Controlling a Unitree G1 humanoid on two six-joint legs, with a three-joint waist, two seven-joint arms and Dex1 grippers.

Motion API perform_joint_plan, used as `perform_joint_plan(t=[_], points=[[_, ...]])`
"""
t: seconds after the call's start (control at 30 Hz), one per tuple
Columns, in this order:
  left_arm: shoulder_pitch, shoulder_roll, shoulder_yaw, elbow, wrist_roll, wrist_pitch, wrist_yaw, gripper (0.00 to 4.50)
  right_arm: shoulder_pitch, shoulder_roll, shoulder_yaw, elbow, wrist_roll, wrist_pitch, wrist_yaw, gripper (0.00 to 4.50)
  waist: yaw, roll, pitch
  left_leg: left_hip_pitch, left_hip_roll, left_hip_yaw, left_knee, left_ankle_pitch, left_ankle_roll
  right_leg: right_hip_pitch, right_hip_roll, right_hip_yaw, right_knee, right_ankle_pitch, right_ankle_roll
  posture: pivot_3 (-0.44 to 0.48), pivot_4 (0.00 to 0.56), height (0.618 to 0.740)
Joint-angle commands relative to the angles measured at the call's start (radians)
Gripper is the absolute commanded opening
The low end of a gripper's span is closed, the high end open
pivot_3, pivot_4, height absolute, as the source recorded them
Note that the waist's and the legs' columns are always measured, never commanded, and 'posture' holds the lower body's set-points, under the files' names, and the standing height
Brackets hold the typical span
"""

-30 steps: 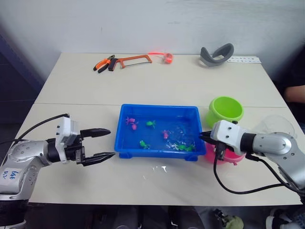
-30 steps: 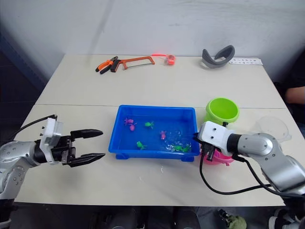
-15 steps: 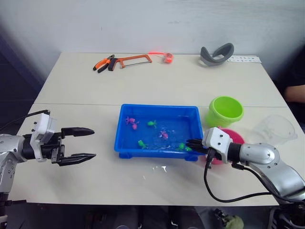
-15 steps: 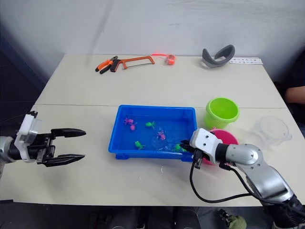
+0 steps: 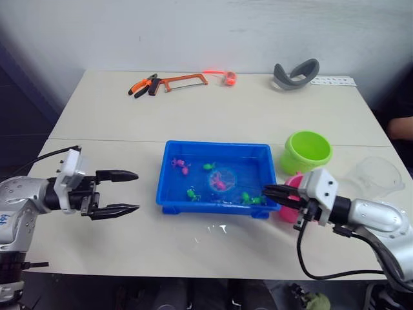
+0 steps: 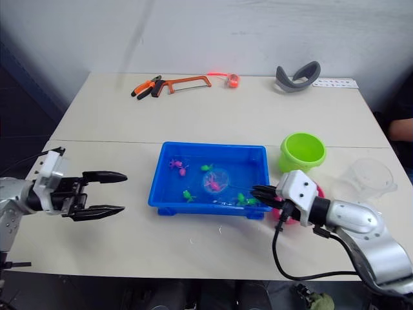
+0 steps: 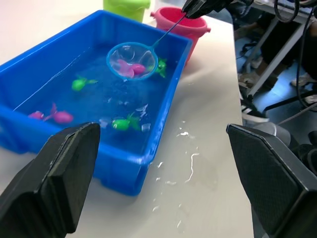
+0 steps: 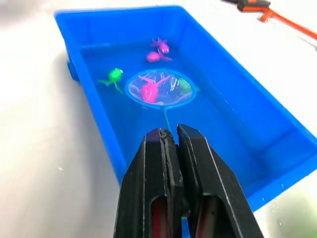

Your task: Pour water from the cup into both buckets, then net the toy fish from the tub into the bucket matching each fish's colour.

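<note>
The blue tub (image 5: 213, 145) holds water and several pink and green toy fish, such as a green one (image 5: 192, 192). My right gripper (image 5: 271, 192) is at the tub's right end, shut on the net's thin handle. The net's hoop (image 5: 221, 181) is over the tub's middle with a pink fish (image 8: 148, 91) in it. The pink bucket (image 5: 292, 191) is partly hidden behind that gripper. Behind it stands the green bucket (image 5: 306, 150). The clear cup (image 5: 377, 173) is at the far right. My left gripper (image 5: 132, 192) is open and empty, left of the tub.
At the table's far side lie orange pliers (image 5: 143, 87), a hacksaw (image 5: 184, 81), a small orange roll (image 5: 228, 78) and a grey curved object (image 5: 293, 72). Water drops (image 5: 216, 229) wet the table in front of the tub. A person's arm (image 5: 400, 126) is at the right edge.
The net's hoop now carries a pink fish near the tub's middle, and my right gripper has drawn back slightly to the right. My left gripper pulled left, then came partly back, still open.
</note>
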Motion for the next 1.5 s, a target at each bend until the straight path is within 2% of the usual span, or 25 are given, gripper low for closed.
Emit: perform_joint_plan(t=[0.03,0.23,0.33,0.47,0.67,0.83,1.0,1.27,1.37,1.5], points=[[-0.071,-0.059,-0.061,-0.045,-0.021,0.025,0.016,4.45,0.085,-0.022,-0.161,-0.108,0.097,0.03,0.027,0.0,0.002,0.0,0.0,0.0,0.0,0.0,0.0,0.0,0.0,0.0,0.0,0.0,0.0,0.0,0.0,0.0,0.15,0.74],[-0.146,-0.197,-0.147,-0.052,-0.025,0.042,0.047,4.45,0.269,0.047,-0.347,-0.292,0.131,0.086,-0.084,0.0,0.007,-0.001,0.0,0.0,0.0,0.0,0.0,0.0,0.0,0.0,0.001,0.0,0.001,0.0,0.0,0.0,0.15,0.74],[-0.226,-0.286,-0.183,-0.016,-0.029,0.054,0.068,4.45,0.341,0.085,-0.466,-0.361,0.141,0.114,-0.145,0.0,0.008,-0.001,0.0,0.0,-0.001,0.001,0.002,0.001,0.001,0.001,0.001,0.0,0.002,0.001,0.001,0.0,0.15,0.74],[-0.311,-0.392,-0.247,0.049,0.004,0.021,0.06,4.45,0.488,0.145,-0.654,-0.442,0.117,0.1,-0.144,0.0,0.008,-0.002,0.0,0.001,-0.002,0.001,0.002,0.001,0.002,0.001,0.001,0.002,0.003,0.001,0.003,0.0,0.15,0.74],[-0.379,-0.489,-0.29,0.095,0.034,-0.025,0.066,4.45,0.668,0.252,-0.811,-0.471,0.027,-0.033,-0.098,0.0,0.006,-0.002,-0.001,0.001,-0.001,0.002,0.001,0.001,0.001,0.001,0.01,0.004,0.002,0.001,0.003,0.0,0.15,0.74],[-0.393,-0.532,-0.309,0.099,0.05,-0.05,0.068,4.45,0.742,0.323,-0.832,-0.413,-0.106,-0.213,-0.07,0.0,0.002,-0.002,-0.001,0.003,0.001,0.003,0.001,0.001,0.0,0.001,0.011,0.007,0.001,0.001,0.003,0.0,0.15,0.74],[-0.385,-0.554,-0.325,0.1,0.079,-0.084,0.071,4.45,0.768,0.362,-0.801,-0.309,-0.288,-0.472,-0.06,0.0,0.004,-0.002,-0.001,0.003,0.001,0.003,0.001,0.0,-0.001,0.001,0.012,0.007,-0.001,0.001,0.003,0.0,0.15,0.74],[-0.378,-0.581,-0.331,0.094,0.089,-0.103,0.096,4.45,0.728,0.338,-0.793,-0.047,-0.729,-1.012,-0.225,0.0,0.004,-0.002,-0.001,0.003,0.001,0.004,0.001,0.001,-0.001,0.001,0.012,0.008,-0.002,0.001,0.002,0.0,0.15,0.74],[-0.378,-0.585,-0.33,0.097,0.092,-0.111,0.107,4.45,0.71,0.327,-0.823,-0.027,-0.887,-1.173,-0.306,0.0,0.003,-0.002,-0.001,0.004,0.001,0.004,0.001,0.001,-0.002,0.001,0.012,0.008,-0.002,0.001,0.002,0.0,0.15,0.74],[-0.379,-0.594,-0.333,0.1,0.095,-0.121,0.115,4.45,0.685,0.343,-0.851,-0.028,-1.026,-1.272,-0.408,0.0,0.004,-0.002,-0.001,0.004,0.001,0.003,0.001,0.002,-0.003,0.001,0.012,0.008,-0.001,0.0,0.002,0.0,0.15,0.74]])
